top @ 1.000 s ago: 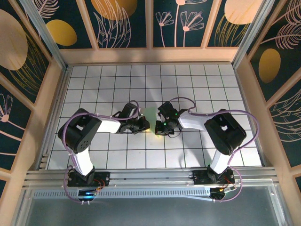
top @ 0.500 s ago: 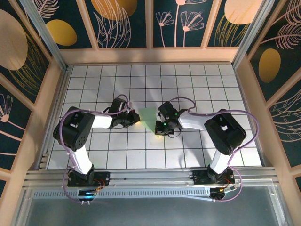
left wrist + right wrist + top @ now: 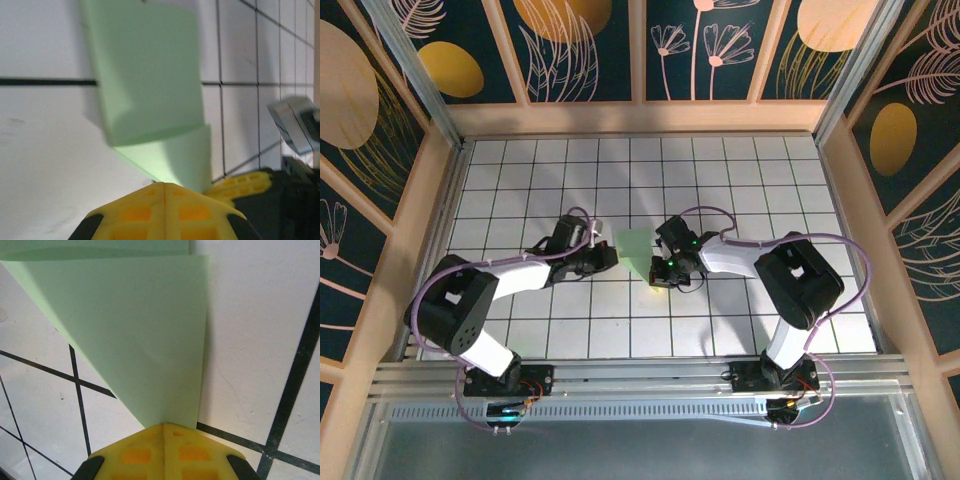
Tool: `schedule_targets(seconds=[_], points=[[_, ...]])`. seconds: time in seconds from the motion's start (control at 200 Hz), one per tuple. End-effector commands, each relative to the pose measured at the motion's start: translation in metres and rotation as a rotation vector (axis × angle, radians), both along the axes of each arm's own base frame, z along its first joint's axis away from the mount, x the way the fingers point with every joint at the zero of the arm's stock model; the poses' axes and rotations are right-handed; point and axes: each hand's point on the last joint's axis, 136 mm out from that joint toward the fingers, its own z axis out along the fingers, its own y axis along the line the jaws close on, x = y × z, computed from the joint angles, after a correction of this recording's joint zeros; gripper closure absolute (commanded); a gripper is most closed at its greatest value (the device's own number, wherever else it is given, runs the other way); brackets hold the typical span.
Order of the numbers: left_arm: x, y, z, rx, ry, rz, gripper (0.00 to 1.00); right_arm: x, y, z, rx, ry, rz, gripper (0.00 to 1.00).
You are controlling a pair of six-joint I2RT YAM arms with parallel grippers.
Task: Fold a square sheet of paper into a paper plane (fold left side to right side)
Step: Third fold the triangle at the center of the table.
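Observation:
The pale-green sheet of paper [image 3: 635, 250] lies folded into a tapering wedge between the two grippers. In the left wrist view one flap of the paper [image 3: 150, 75] stands up off the table. The narrow end below it runs to the shut yellow tips of my right gripper; I cannot tell whether they pinch it. From above, my left gripper [image 3: 612, 254] sits at the paper's left edge. My right gripper [image 3: 658, 276] is at the paper's near tip. In its wrist view the paper [image 3: 135, 330] narrows into the shut right gripper [image 3: 164, 425].
The white grid-tile table [image 3: 740, 190] is walled by wooden rails and patterned panels [image 3: 640, 115]. The right gripper's yellow fingers [image 3: 240, 182] show close beside the left gripper's tips. Both arms' bases stand at the near edge.
The left arm has swung its elbow outward to the left and its gripper has drawn back off the paper, uncovering the green wedge. The right arm has stayed put.

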Motion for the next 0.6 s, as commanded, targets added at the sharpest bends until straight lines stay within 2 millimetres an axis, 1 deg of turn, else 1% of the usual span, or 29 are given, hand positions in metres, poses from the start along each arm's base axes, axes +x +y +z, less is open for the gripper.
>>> schedule_targets(seconds=[0.0, 0.085, 0.12, 0.13, 0.145, 0.255, 0.445, 0.591], points=[[0.005, -0.031, 0.009, -0.058, -0.018, -0.068, 1.0, -0.026, -0.047, -0.045, -0.227, 0.084, -0.022, 1.0], [0.011, -0.039, 0.004, -0.066, -0.006, -0.066, 1.0, -0.026, -0.046, -0.044, -0.226, 0.085, -0.022, 1.0], [0.013, -0.041, 0.007, -0.072, -0.015, -0.065, 1.0, -0.026, -0.046, -0.044, -0.226, 0.084, -0.02, 1.0], [0.013, -0.041, -0.001, -0.062, 0.001, -0.066, 1.0, -0.026, -0.046, -0.044, -0.226, 0.084, -0.02, 1.0], [0.013, -0.041, -0.004, -0.057, 0.006, -0.065, 1.0, -0.026, -0.046, -0.043, -0.224, 0.082, -0.019, 1.0], [0.016, -0.043, -0.009, -0.051, 0.011, -0.068, 1.0, -0.026, -0.046, -0.043, -0.227, 0.082, -0.016, 1.0], [0.013, -0.041, -0.024, -0.021, 0.037, -0.072, 1.0, -0.026, -0.045, -0.044, -0.223, 0.084, -0.014, 1.0], [0.011, -0.034, -0.043, 0.031, 0.067, -0.06, 1.0, -0.024, -0.043, -0.042, -0.215, 0.08, -0.014, 1.0]])
